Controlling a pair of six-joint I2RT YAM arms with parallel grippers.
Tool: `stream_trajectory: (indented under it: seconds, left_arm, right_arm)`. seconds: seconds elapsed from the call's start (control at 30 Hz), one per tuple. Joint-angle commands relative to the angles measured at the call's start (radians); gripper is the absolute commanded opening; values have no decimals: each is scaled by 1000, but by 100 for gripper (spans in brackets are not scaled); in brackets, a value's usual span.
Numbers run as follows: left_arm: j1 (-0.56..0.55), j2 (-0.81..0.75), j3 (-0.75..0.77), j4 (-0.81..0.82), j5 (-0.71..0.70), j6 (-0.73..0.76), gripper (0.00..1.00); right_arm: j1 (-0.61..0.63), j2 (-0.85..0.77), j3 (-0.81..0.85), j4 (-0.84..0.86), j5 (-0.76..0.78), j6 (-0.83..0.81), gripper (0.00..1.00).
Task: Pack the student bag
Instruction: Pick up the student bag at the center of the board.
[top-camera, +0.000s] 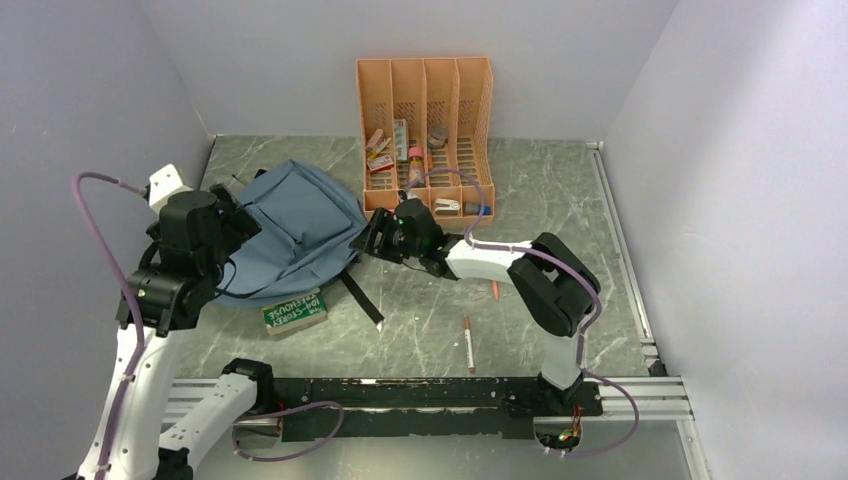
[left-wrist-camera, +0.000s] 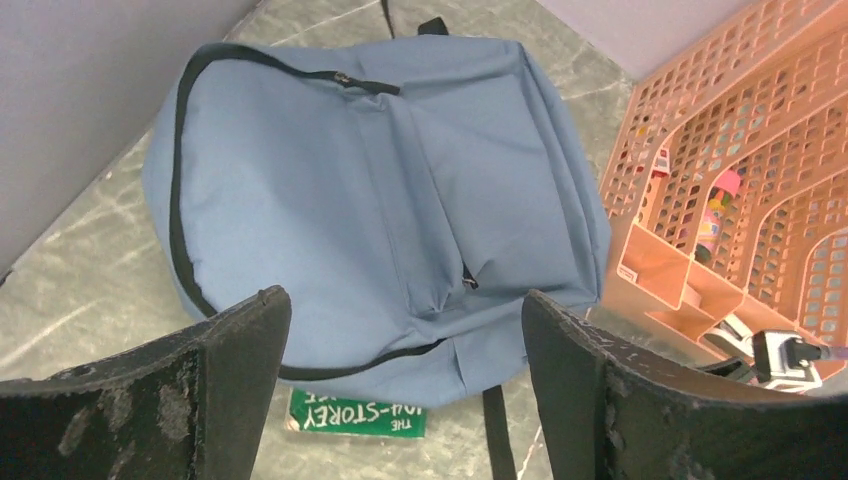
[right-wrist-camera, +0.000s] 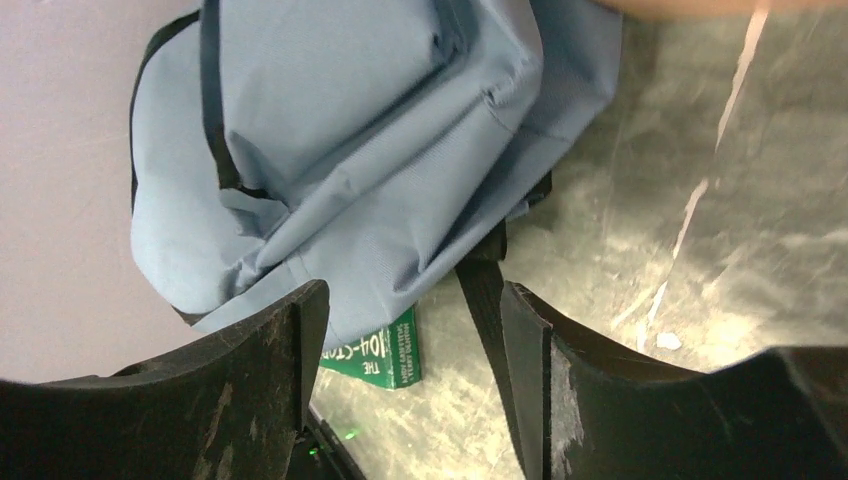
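Top view only: two pens (top-camera: 468, 343) lie loose on the table (top-camera: 560, 200), well apart from the student bag (top-camera: 295, 225). Both arms are seen flanking the bag.

Left wrist view only: the curved black zip and front pocket of the student bag (left-wrist-camera: 380, 200) are seen, with the orange file organizer (left-wrist-camera: 740, 170) just beside its right edge.

Right wrist view only: a black strap (right-wrist-camera: 485, 290) is seen sticking out from under the bag (right-wrist-camera: 340, 150).

A green book (left-wrist-camera: 357, 413) is tucked partly under the bag's near edge.

The bag is laid flat, left of centre. Its long axis runs roughly left-right, slightly slanted. The rounded zip end points to the left wall, the squarer end to the organizer.

The left gripper (left-wrist-camera: 405, 300) is spread wide above the bag and grips nothing. The right gripper (right-wrist-camera: 415, 292) is spread at the bag's right edge and grips nothing.
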Motion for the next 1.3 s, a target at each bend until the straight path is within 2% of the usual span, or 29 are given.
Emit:
stream_trajectory:
  seconds: [0.0,0.1,0.23,0.47,0.57,0.67,0.8,0.9,1.17,1.27]
  left_arm:
    - [2,69,-58,102,107,199,88]
    - [2,127,-136,128,188,190,87]
    - [2,117,-222,176,165,175,88]
    - [2,129,-170,135,-7,150,89]
    - [2,128,-155,105,-98,118,91]
    - [2,128,-156,107,-118,117,91]
    - [2,129,-165,113,-124,119,91]
    - [2,133,-173,115,-131,117,91]
    - [2,133,-164,120,-155,119,91]
    - [2,131,-152,124,-174,130,91]
  right_arm:
    - [23,29,-13,2,-11,162,68]
    - [33,48,-14,25,-27,192,68]
    - [44,77,-1,44,-21,213,69]
    - [66,162,64,38,-18,254,75]
    - [73,200,85,76,-32,281,76]
    - [77,236,103,135,-49,300,74]
    - [78,272,118,191,-66,308,59]
    - [80,269,129,186,-61,268,44]
    - [90,201,197,133,-50,33,2]
    - [90,166,249,83,-70,-76,0]
